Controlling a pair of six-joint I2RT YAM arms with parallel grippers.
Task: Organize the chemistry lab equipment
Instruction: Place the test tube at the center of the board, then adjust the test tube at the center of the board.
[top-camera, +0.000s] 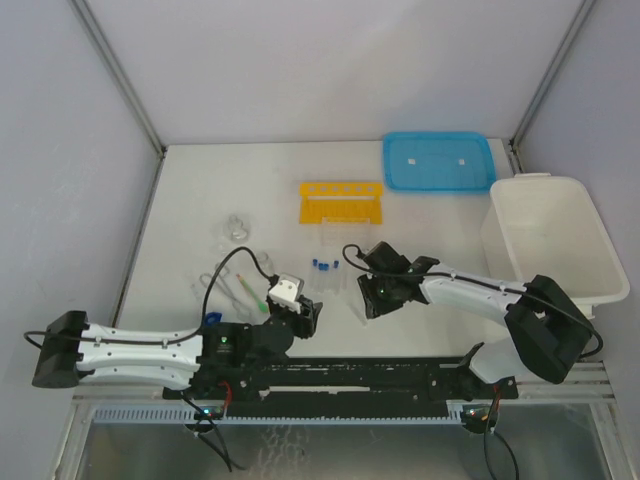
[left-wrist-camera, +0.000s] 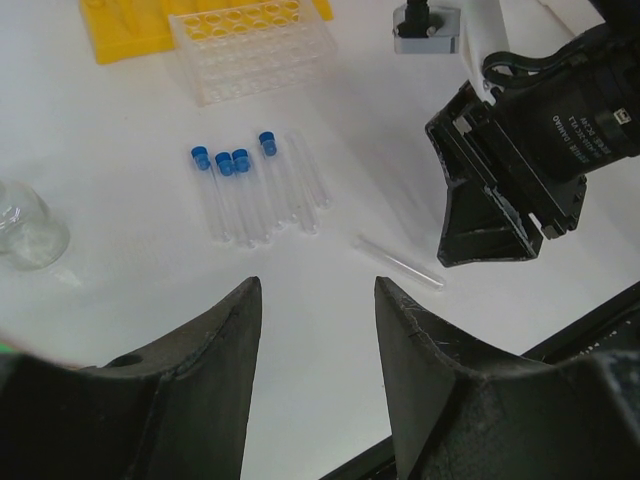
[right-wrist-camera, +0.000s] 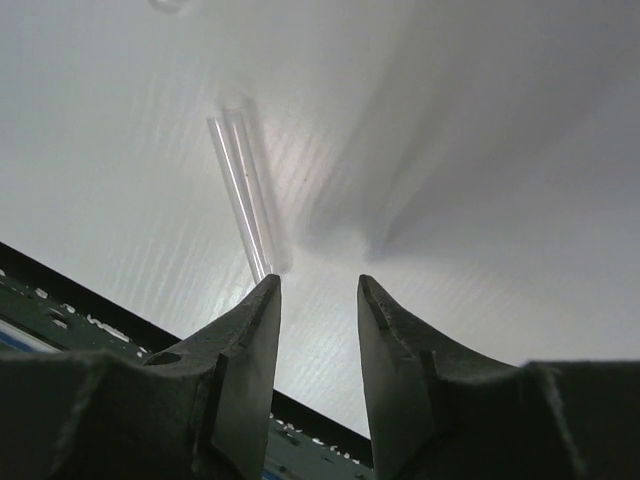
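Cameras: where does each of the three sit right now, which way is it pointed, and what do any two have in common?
Top external: above and behind the arm bases, looking down on the table; both arms show.
Left wrist: low on the left arm, facing away across the blue-capped tubes toward the yellow rack; left hand open in the foreground.
Right wrist: close above the table, facing down at it; right hand parted beside a lone capless tube.
Shared: the left wrist view also shows the capless tube and right hand.
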